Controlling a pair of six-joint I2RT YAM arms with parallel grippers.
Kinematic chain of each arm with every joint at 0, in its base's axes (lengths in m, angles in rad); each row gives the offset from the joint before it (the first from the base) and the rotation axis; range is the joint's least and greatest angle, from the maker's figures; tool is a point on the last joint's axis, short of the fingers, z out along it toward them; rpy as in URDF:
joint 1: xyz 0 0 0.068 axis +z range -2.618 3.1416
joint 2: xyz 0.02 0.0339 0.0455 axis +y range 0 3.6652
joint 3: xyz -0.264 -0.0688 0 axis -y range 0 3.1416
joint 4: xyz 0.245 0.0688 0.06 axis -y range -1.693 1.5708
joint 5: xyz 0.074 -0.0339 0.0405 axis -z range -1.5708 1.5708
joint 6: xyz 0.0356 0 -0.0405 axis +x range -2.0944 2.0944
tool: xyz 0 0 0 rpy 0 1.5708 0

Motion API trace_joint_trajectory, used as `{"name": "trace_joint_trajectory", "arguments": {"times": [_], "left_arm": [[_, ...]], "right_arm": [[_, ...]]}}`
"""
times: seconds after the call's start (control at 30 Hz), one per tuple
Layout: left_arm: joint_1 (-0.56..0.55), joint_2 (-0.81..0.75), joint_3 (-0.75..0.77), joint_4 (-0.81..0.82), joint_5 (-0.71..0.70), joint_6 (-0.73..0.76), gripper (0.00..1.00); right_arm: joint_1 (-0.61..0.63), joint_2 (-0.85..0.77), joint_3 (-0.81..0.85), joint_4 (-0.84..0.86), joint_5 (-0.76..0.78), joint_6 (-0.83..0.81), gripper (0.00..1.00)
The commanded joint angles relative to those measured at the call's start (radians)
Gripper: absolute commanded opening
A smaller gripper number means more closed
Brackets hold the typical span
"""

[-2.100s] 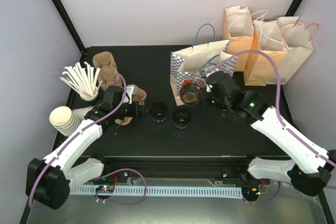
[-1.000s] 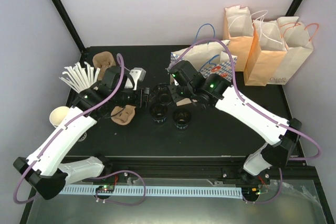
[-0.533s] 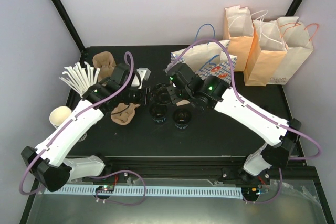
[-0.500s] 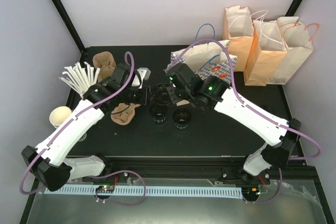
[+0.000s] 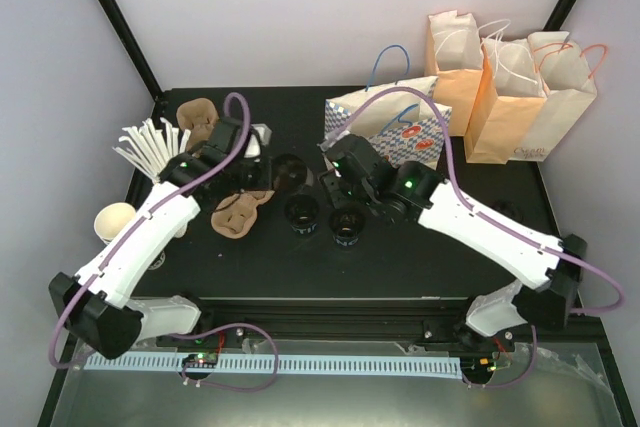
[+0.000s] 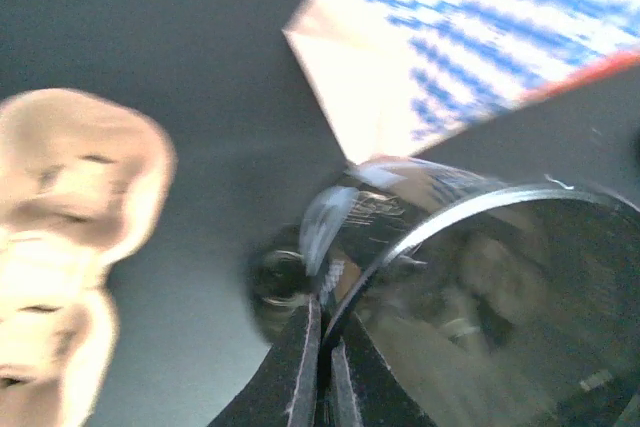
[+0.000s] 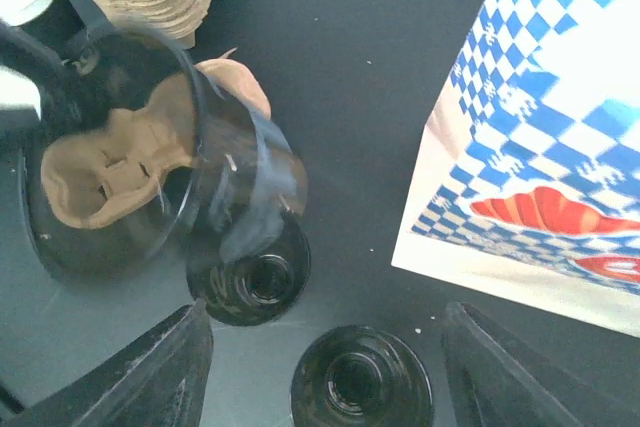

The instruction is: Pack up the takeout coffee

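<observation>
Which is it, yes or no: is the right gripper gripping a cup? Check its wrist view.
No: the right gripper has its fingers wide apart with nothing between them; the black cup below it stands free.

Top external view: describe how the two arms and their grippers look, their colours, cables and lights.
The left arm and right arm match: white shells on the long links, black joint housings, a purple cable looping loose alongside, and a small green light near the wrist. The left gripper and the right gripper are dark, with flat tapered fingers.
</observation>
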Motion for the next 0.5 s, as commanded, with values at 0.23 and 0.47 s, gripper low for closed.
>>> {"name": "trace_joint_trajectory", "arguments": {"times": [0.23,0.47], "left_arm": [[0.443,-0.315,-0.326,0.047,-0.121,-0.168,0.01],[0.549,-0.448,-0.451,0.000,-0.273,-0.366,0.02]], "right_arm": [[-0.002,-0.233,-0.232,0.249,-0.040,-0.035,0.71],[-0.009,-0.300,-0.309,0.300,-0.036,-0.045,0.70]]}}
